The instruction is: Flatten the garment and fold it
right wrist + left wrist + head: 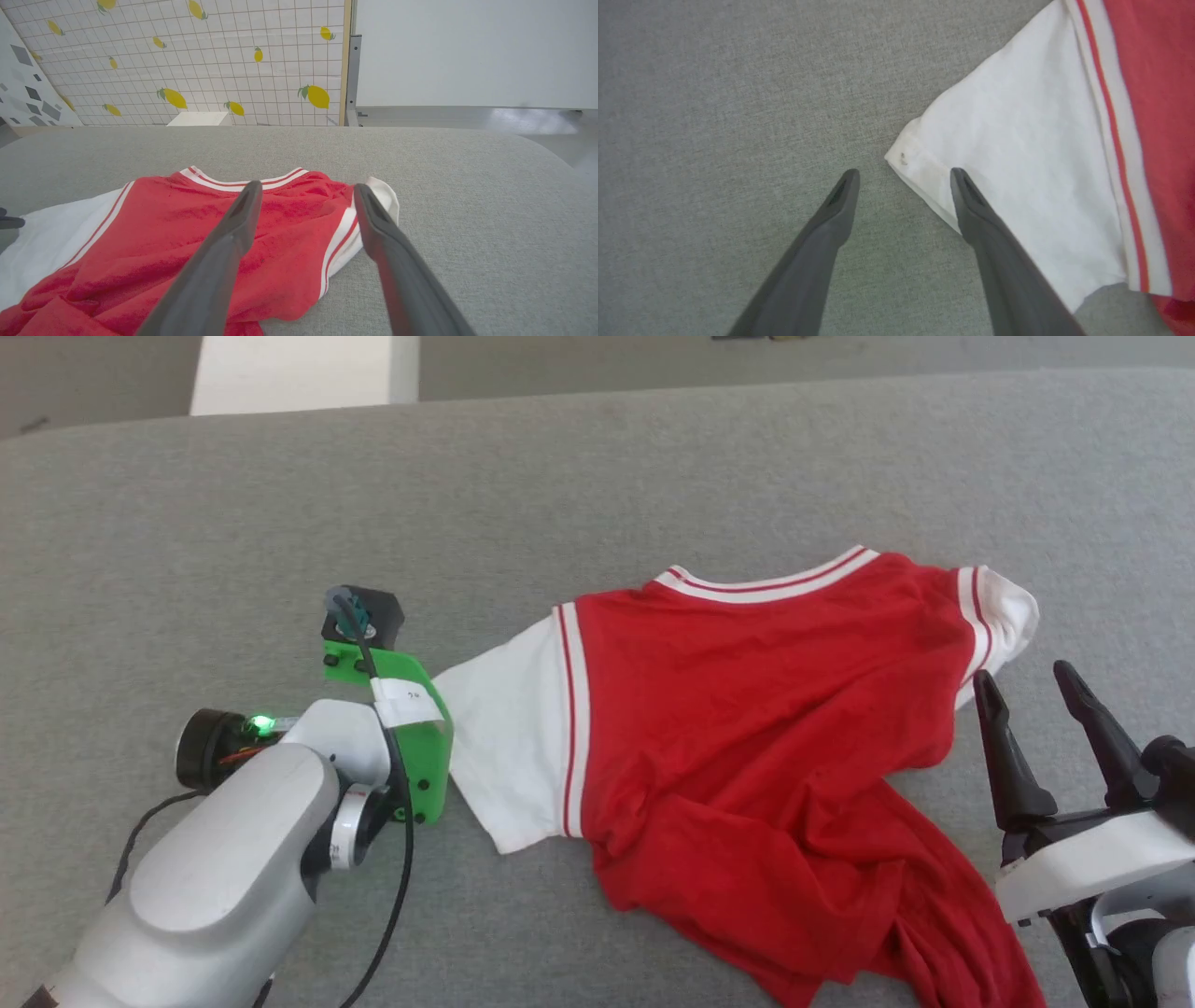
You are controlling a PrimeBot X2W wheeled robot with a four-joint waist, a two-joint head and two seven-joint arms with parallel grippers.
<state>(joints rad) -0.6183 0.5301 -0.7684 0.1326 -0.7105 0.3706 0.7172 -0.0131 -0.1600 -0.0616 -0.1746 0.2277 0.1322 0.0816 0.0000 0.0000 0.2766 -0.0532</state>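
The garment point(747, 709) is a red T-shirt lying on the grey padded surface point(597, 476), collar toward the far edge. Its white left sleeve point(509, 737) lies spread flat. The other white sleeve point(1004, 611) is bunched at the far right, and the lower body is crumpled toward the near right. My left gripper point(904, 172) points down, open, straddling the corner of the white sleeve point(1017, 154), with one finger point(999, 247) over the hem. In the head view its fingers are hidden under the green wrist bracket point(411, 728). My right gripper point(1023, 674) stands open just right of the shirt, holding nothing.
The surface's far edge runs across the top, with a white block point(289, 369) on the floor beyond it. A lemon-patterned tiled wall point(187, 60) stands behind. A black cable point(392, 887) hangs along my left forearm. Bare grey surface lies left of and behind the shirt.
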